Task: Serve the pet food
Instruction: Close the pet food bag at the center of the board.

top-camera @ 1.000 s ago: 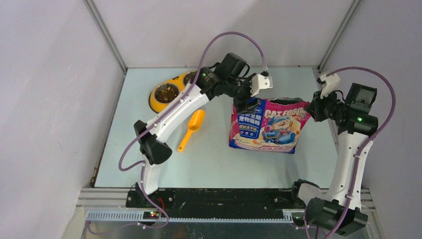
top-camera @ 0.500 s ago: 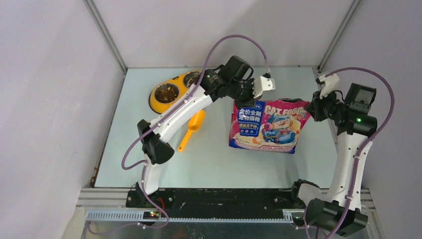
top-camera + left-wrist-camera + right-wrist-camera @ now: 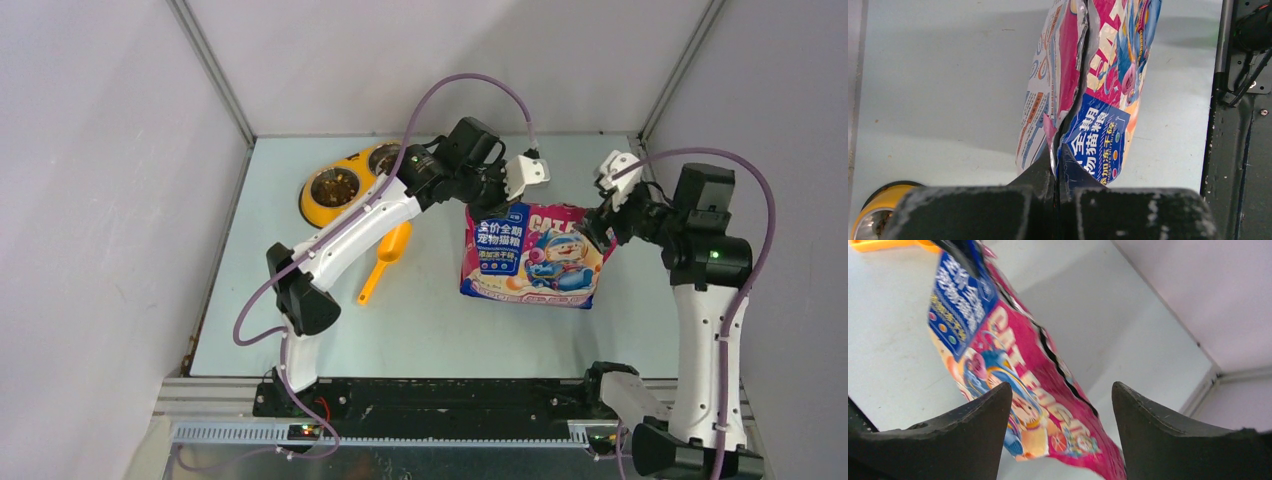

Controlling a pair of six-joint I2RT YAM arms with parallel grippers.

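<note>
1. Blue-and-pink pouch (image 3: 535, 255): top corner pinched tight between the left gripper (image 3: 1057, 172) fingers.
2. Right gripper (image 3: 1062, 390) fingers spread wide, pouch edge between them (no contact visible).
3. Serving into feeder (image 3: 308, 205) not yet done.

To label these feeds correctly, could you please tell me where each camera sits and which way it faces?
Top external: fixed above and behind the bases, looking down on the table; left arm, right arm, pouch, scoop and feeder show.
Left wrist: on the left arm, looking along the shut left claw, which pinches the pouch's top edge.
Right wrist: on the right arm, looking past the open right claw at the pouch's printed front.
Shared: all three views show the pouch.
</note>
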